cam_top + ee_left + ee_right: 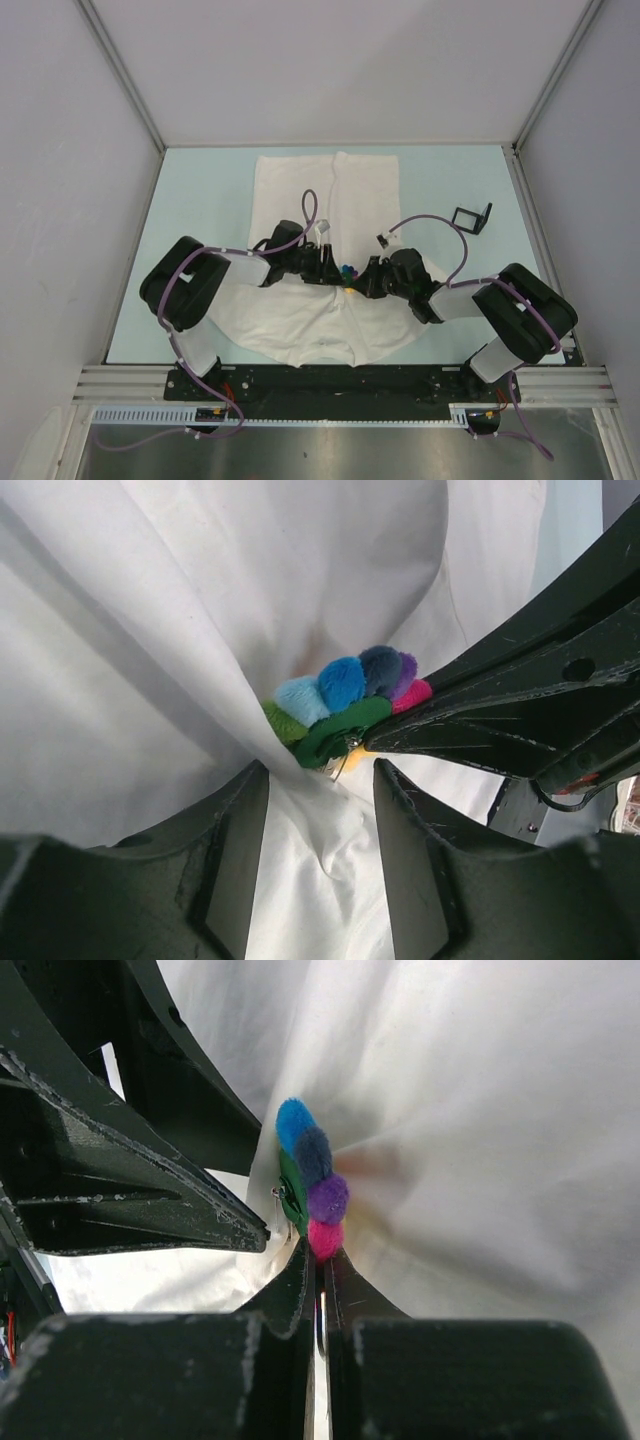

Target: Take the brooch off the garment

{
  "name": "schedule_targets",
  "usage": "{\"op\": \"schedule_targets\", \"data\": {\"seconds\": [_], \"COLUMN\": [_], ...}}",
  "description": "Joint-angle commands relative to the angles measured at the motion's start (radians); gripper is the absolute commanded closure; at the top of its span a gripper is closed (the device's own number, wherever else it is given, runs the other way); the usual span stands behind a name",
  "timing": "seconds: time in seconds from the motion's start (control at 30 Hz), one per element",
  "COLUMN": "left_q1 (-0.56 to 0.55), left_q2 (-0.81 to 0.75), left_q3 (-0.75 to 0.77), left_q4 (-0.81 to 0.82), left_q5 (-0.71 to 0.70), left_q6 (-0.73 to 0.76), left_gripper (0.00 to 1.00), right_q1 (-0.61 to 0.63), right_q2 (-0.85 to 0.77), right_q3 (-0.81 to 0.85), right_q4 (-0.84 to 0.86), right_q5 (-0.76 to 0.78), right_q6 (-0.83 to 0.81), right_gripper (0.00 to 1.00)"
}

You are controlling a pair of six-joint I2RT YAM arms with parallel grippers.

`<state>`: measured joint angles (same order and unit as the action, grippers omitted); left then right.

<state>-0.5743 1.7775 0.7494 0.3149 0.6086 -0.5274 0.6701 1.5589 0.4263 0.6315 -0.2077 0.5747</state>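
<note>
Right gripper (322, 1260) risked tearing the shirt (480, 1110) or slipping off the brooch (312, 1175) if it pulled with the pin fastened, its jaws clamped together on the brooch's pink edge at the shirt's middle, while the left gripper (320, 775) stood partly apart astride a cloth fold just left of it.

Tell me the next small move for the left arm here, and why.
Probably close the left gripper on the fold of garment lying between its open fingers, just short of the brooch. The right gripper is already shut on the brooch's edge, so pinning the cloth should let it pull without dragging the garment along.
</note>
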Motion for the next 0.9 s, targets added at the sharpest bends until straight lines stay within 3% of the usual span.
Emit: {"op": "schedule_targets", "data": {"seconds": [0.0, 0.1, 0.87], "left_q1": [0.014, 0.021, 0.019], "left_q2": [-0.006, 0.008, 0.082], "left_q3": [-0.022, -0.021, -0.004], "left_q4": [0.009, 0.012, 0.056], "left_q5": [-0.001, -0.001, 0.008], "left_q6": [-0.009, -0.010, -0.034], "left_gripper": [0.51, 0.57, 0.62], "right_q1": [-0.006, -0.006, 0.003], "right_q2": [0.001, 0.001, 0.044], "right_q3": [-0.018, -0.018, -0.018], "right_q4": [0.010, 0.008, 0.053], "right_q5": [0.004, 0.004, -0.012], "right_q6": [-0.021, -0.022, -0.015], "right_gripper": [1.00, 1.00, 1.00]}}
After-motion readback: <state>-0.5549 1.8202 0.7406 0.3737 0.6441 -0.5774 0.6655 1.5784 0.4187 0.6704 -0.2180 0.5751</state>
